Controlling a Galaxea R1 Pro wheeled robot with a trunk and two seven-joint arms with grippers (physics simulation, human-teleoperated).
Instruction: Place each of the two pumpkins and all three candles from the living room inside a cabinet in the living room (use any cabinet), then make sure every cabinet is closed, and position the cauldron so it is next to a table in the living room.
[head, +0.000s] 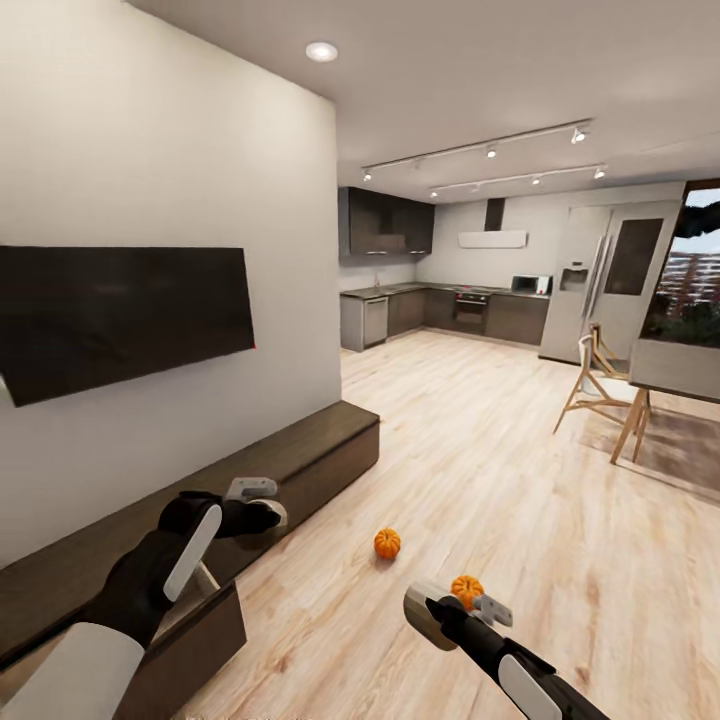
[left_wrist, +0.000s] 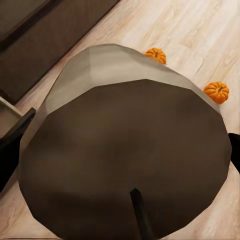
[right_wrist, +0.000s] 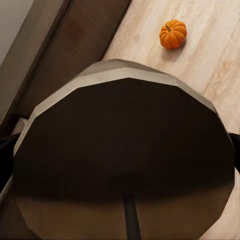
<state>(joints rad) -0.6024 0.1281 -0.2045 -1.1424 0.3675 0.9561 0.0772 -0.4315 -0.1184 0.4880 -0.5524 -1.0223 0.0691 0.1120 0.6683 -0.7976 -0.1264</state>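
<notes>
Two orange pumpkins lie on the wooden floor: one (head: 387, 543) out in front of the cabinet, the other (head: 466, 590) just behind my right gripper. The long dark-brown cabinet (head: 310, 455) runs along the left wall, and one of its fronts (head: 195, 640) stands pulled out at the lower left. My left gripper (head: 262, 513) hangs over the cabinet's front edge, shut on a grey-beige candle (left_wrist: 125, 145). My right gripper (head: 432, 612) is well above the floor, shut on another candle (right_wrist: 125, 150). Both pumpkins (left_wrist: 156, 54) (left_wrist: 216, 92) peek past the left candle, and one pumpkin (right_wrist: 173, 34) past the right.
A dark TV (head: 120, 320) hangs on the wall above the cabinet. A dining table (head: 680, 380) with a wooden chair (head: 598, 385) stands at the right. The kitchen cupboards (head: 450, 310) and a fridge (head: 590, 290) are far back across open wooden floor.
</notes>
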